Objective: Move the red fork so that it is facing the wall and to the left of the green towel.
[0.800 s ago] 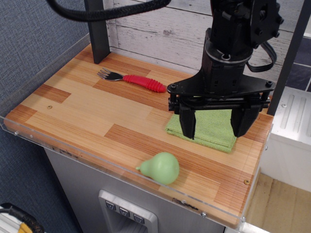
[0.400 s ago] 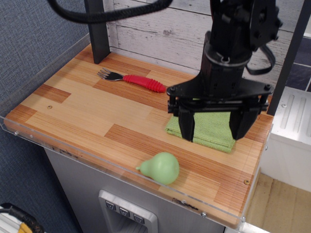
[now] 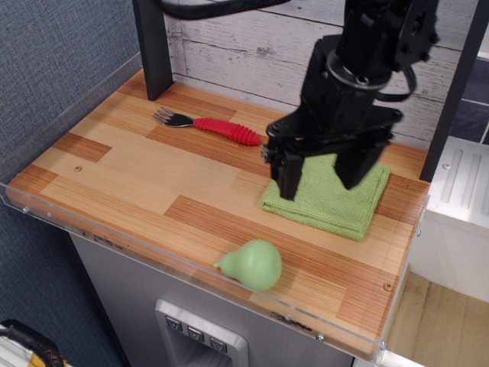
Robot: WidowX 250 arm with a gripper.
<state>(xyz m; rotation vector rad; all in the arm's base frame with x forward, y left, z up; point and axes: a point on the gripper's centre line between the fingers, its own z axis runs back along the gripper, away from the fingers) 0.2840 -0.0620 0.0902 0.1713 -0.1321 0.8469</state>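
The red fork (image 3: 214, 126) lies on the wooden tabletop near the back, handle pointing right, grey tines pointing left. The green towel (image 3: 328, 200) lies folded at the right side of the table. The whitewashed plank wall (image 3: 252, 46) runs along the back. My gripper (image 3: 321, 172) is open and empty. It hangs above the towel's left half, just right of the fork's handle end. Its fingers (image 3: 288, 177) partly hide the towel.
A glossy green pear (image 3: 254, 264) lies near the front edge. A black post (image 3: 153, 50) stands at the back left, another at the far right. A clear acrylic rim (image 3: 114, 241) runs along the front and left edges. A blue-grey panel stands at the left.
My gripper has moved to the left, toward the fork's handle end, and turned a little. More of the towel shows now. Fork, towel and pear have not moved.
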